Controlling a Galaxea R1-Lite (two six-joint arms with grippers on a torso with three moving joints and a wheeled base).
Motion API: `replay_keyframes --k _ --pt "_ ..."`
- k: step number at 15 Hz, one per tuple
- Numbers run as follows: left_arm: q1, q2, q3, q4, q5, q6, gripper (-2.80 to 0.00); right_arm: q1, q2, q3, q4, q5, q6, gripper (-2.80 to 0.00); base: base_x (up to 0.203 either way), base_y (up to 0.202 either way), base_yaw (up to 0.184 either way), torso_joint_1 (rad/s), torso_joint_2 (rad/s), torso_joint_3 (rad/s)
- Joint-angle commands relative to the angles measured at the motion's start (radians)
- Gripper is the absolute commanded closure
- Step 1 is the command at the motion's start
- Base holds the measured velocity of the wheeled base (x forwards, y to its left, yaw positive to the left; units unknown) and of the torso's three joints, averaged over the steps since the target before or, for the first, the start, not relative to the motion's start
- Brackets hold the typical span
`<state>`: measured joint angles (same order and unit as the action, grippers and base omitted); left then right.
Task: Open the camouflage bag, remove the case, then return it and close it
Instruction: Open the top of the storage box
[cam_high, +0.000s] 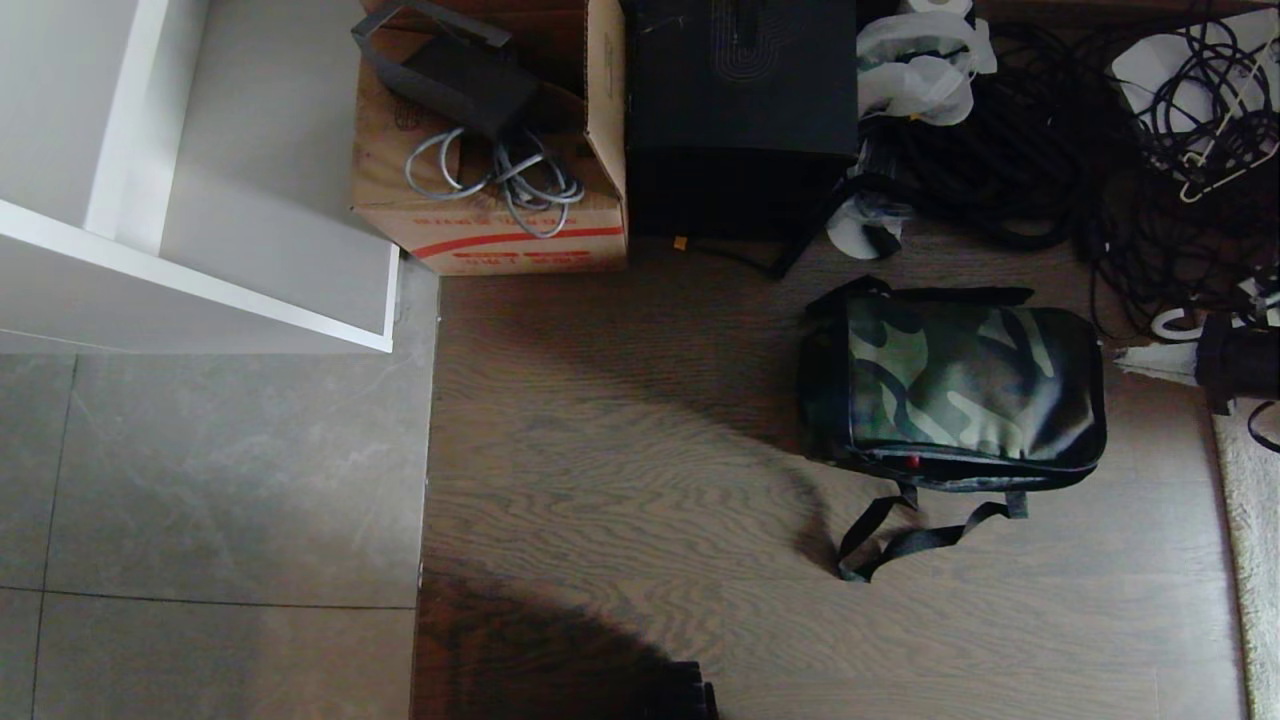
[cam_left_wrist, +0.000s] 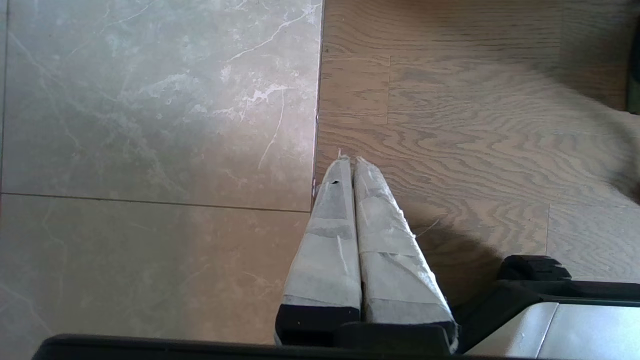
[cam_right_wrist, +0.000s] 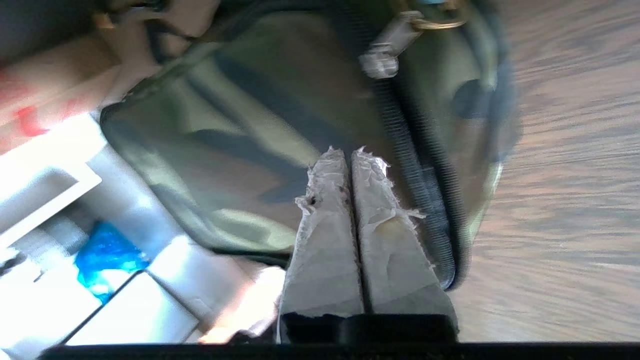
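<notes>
Camouflage bag (cam_high: 955, 390) partly unzipped on the wood floor (cam_high: 620, 480), right end effector (cam_right_wrist: 351, 155) clenched and empty just above its top, left end effector (cam_left_wrist: 350, 162) clenched, parked apart

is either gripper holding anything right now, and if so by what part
Nothing is held. The right gripper is shut and empty over the camouflage bag; the left gripper is shut and empty above the floor.
</notes>
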<state>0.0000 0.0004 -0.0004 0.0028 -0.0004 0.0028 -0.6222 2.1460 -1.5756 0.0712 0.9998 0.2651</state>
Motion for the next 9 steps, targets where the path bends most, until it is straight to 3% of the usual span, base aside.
replay_keyframes --k 1,5,9 --pt "0.0 0.001 -0.001 0.0 -0.001 0.0 0.0 -0.004 -0.019 0.016 -0.005 0.039 -0.007 -2.8 0.0 0.0 0.0 0.0 0.0 0.0" --pt "0.0 0.001 0.0 0.0 0.0 0.0 0.0 -0.004 0.004 0.05 0.002 0.032 -0.147 -2.8 0.0 0.0 0.0 0.0 0.0 0.0" --pt "0.0 0.001 0.0 0.0 0.0 0.0 0.0 0.002 0.041 0.081 0.014 0.012 -0.195 -2.8 0.0 0.0 0.0 0.0 0.0 0.0"
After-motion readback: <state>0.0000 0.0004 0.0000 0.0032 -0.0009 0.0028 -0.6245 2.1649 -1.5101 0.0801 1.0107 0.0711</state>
